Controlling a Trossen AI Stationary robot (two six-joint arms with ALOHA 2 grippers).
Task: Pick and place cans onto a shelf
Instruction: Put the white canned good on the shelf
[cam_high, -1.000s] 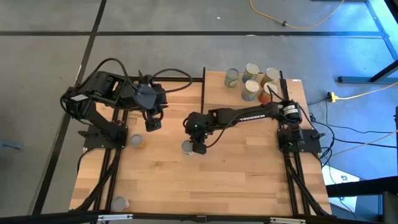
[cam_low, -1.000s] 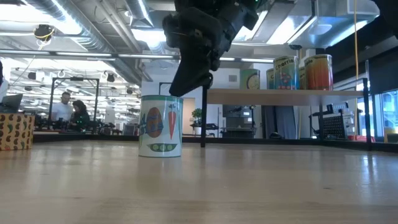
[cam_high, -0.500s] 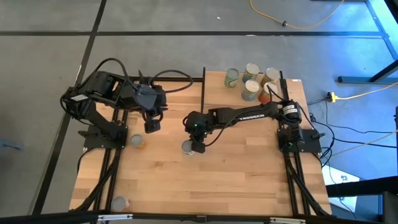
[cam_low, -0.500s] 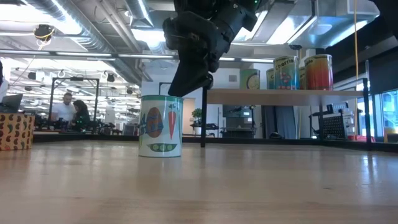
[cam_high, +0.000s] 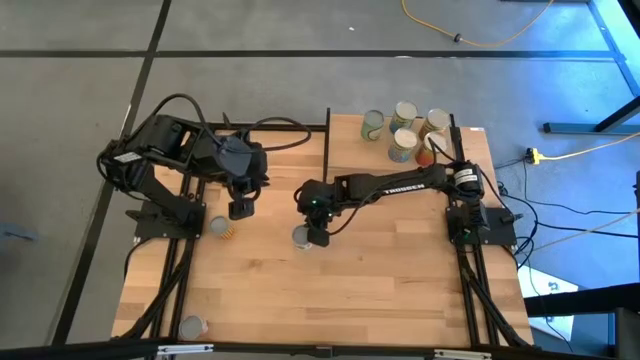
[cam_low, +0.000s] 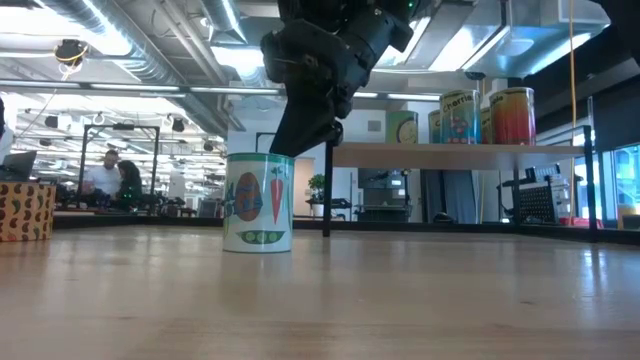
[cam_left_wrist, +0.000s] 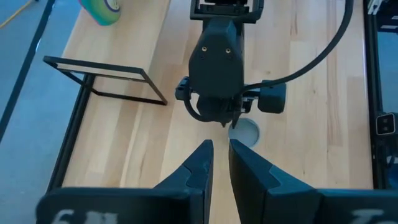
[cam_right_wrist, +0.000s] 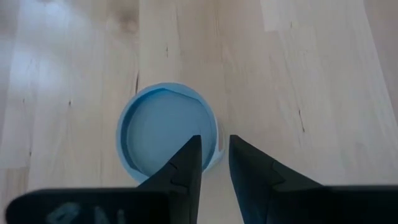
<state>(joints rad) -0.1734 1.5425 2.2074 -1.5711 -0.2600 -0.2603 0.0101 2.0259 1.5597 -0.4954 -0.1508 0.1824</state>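
Right gripper (cam_high: 318, 238) hovers over the upright can (cam_high: 302, 237), fingers nearly pressed together, position unchanged since earlier. Left gripper (cam_high: 239, 209), likewise almost closed, has shifted slightly.

Right gripper (cam_high: 316, 238) hangs mid-table beside a can (cam_high: 301, 236); 5 cans (cam_high: 403, 146) crowd the shelf in the table's far-right corner.

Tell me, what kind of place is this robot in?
Probably a big robot lab or workshop. Bare pipes and long lights run along the ceiling, people sit at desks far behind the table, and cables lie on the grey concrete floor.
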